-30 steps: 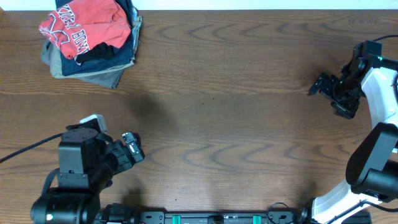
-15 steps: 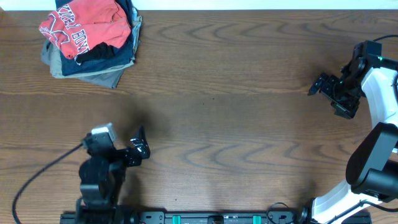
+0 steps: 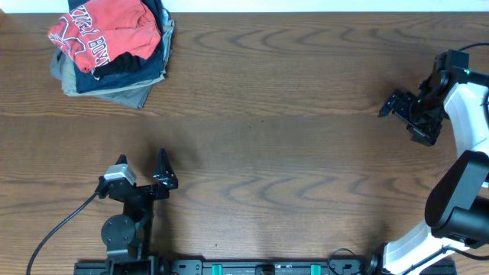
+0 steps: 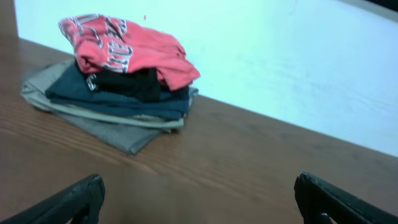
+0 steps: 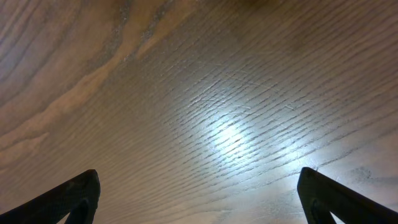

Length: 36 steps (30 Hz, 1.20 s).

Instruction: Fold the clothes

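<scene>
the red shirt point(image 3: 103, 34) sits bunched up on top of a stack of folded dark and grey clothes point(image 3: 122, 80) in the far left corner of the counter point(image 3: 267, 114), close to the back edge. it is not spread out at all. as a crumpled heap it has no clear long axis, though from above it looks a little wider across than deep.

the left claw point(image 3: 141, 159) hovers near the front edge on the same side, fingers spread wide and holding nothing. the left wrist view looks straight at the shirt point(image 4: 124, 50), which lies ahead and slightly to the left, well apart.

the right claw point(image 3: 390, 105) hangs over the far right side, also wide apart and empty, with only bare wood under it in its own view. it is much farther from the pile, so the left arm looks the natural one to reach forward and lift the shirt off the stack.
</scene>
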{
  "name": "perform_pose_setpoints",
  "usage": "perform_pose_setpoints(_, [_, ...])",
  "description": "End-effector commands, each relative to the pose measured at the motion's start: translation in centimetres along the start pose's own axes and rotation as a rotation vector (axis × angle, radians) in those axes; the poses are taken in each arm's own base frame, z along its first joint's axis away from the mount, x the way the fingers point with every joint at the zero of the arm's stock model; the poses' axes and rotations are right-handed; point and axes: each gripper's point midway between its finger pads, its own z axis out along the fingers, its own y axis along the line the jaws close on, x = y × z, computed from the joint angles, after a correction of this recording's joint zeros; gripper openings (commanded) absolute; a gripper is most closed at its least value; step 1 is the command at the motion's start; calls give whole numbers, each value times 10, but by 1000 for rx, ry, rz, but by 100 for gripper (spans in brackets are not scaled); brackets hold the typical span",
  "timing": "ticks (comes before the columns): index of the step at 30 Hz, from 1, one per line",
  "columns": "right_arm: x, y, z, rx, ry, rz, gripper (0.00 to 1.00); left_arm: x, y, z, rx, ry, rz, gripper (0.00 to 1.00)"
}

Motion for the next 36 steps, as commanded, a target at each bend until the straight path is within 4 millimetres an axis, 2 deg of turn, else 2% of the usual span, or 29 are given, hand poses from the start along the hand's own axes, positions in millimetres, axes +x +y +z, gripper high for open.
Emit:
perform_pose_setpoints(1, [-4, 3, -6, -5, -21, -20, 99, 5, 8, 2, -26, -13, 15, 98])
perform_pose_setpoints(7, [-4, 3, -6, -5, -21, -20, 99, 7, 11, 2, -40, -4, 91, 98])
perform_pose_setpoints(11, [-4, 3, -6, -5, -21, -20, 99, 28, 19, 0, -67, 86, 121, 98])
perform_pose_setpoints(36, [-4, 3, -6, -5, -21, -20, 99, 29, 19, 0, -67, 88, 120, 98])
